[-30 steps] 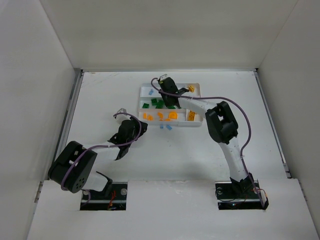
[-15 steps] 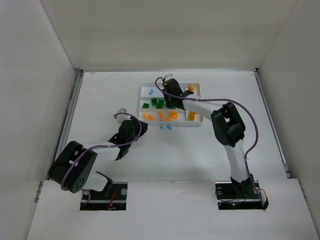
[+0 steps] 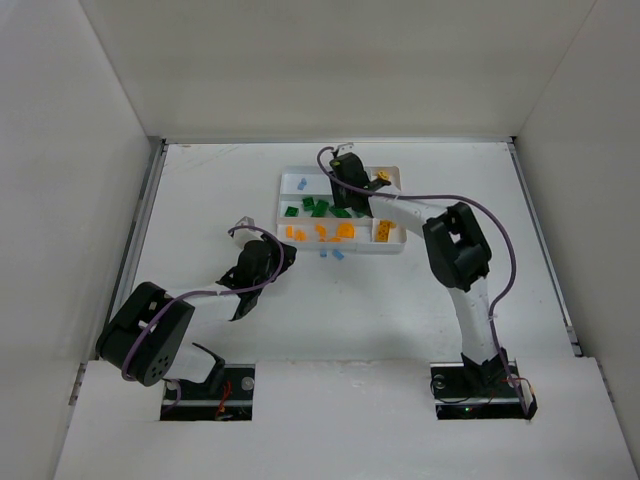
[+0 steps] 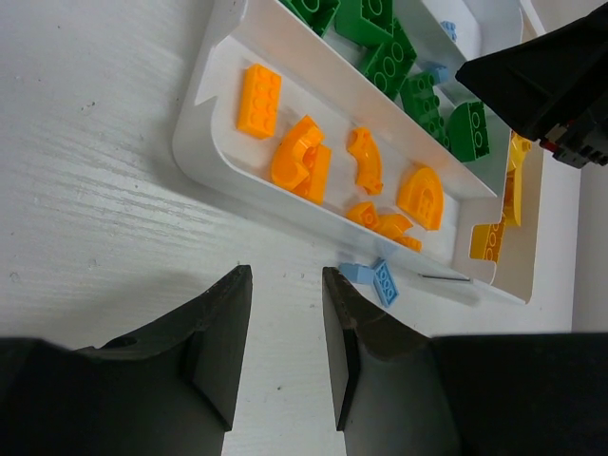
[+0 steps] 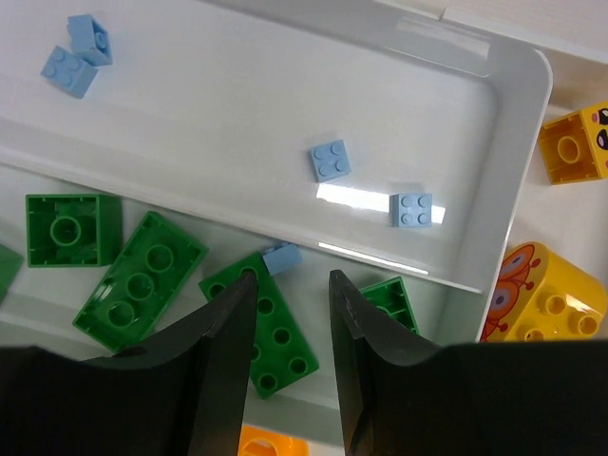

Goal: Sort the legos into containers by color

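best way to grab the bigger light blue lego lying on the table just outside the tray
Probably from straight above, jaws across the long sides of the light blue lego. It lies flat, hollow side up, and a smaller blue piece sits at one end, with the tray wall close behind.

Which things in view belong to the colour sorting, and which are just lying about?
Job: shallow white plastic tray with slots; light blue plastic bricks in its far slot; green bricks; orange pieces; yellow bricks; two loose light blue bricks outside the tray; one light blue brick among the greens.
Not the job: purple cables on the arms; white table; white surrounding walls.
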Controlling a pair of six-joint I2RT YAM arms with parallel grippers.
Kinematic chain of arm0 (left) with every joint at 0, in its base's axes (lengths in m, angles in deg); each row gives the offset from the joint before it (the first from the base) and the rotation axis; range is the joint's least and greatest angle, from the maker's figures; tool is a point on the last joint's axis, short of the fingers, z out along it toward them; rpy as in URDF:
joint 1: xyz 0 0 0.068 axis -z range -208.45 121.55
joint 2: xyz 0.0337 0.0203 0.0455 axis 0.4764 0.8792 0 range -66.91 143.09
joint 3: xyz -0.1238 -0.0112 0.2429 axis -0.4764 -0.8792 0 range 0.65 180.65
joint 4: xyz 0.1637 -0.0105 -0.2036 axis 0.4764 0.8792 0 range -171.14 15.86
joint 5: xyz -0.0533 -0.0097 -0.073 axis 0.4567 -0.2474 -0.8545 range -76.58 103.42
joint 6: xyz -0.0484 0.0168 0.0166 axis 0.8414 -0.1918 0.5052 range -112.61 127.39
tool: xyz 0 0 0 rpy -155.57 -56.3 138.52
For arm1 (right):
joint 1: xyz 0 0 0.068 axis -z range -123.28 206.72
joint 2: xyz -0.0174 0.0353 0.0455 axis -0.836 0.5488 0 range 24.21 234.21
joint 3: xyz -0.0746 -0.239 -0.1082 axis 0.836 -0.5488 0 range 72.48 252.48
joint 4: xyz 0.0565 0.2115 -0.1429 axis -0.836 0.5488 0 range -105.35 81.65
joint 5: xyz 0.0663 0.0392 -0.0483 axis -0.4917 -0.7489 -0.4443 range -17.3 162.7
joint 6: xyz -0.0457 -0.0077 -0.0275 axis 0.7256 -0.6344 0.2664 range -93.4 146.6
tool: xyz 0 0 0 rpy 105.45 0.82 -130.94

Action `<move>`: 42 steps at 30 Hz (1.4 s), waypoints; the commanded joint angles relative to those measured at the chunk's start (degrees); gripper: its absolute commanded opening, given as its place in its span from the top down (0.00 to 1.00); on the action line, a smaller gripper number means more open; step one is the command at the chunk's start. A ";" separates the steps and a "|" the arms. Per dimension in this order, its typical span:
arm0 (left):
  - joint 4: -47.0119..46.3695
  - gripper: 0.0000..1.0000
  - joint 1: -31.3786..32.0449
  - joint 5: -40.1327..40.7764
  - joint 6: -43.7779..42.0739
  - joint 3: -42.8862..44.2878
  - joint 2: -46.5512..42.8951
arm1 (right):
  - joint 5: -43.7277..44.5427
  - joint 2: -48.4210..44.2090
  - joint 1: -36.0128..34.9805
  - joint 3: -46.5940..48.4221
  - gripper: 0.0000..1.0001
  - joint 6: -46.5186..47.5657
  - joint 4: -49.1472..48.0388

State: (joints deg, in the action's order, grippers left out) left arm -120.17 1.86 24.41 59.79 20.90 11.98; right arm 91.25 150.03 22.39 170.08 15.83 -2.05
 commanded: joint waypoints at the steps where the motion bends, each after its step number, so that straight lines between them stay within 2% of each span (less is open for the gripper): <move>1: -2.63 0.67 0.23 0.44 -0.46 0.58 -0.32 | 0.35 1.62 0.53 3.47 0.59 -0.49 -0.82; 17: -3.07 0.67 0.24 0.36 -0.11 0.76 0.65 | 0.44 5.13 0.36 5.31 0.59 2.59 0.32; 28: -3.34 0.67 0.24 0.35 -0.11 0.76 0.74 | -0.35 6.37 0.62 6.37 0.73 2.77 0.15; 31: -3.34 0.67 0.15 0.35 -0.11 0.76 0.74 | -0.18 5.58 0.62 5.67 0.76 2.85 -0.29; 42: -2.99 0.67 1.20 0.53 -0.63 1.46 1.00 | 0.79 -4.88 0.27 1.10 0.76 2.59 -3.81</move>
State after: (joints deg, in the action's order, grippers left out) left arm -120.80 2.64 24.41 59.79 20.90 12.90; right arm 91.57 150.90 22.85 170.41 18.83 -1.31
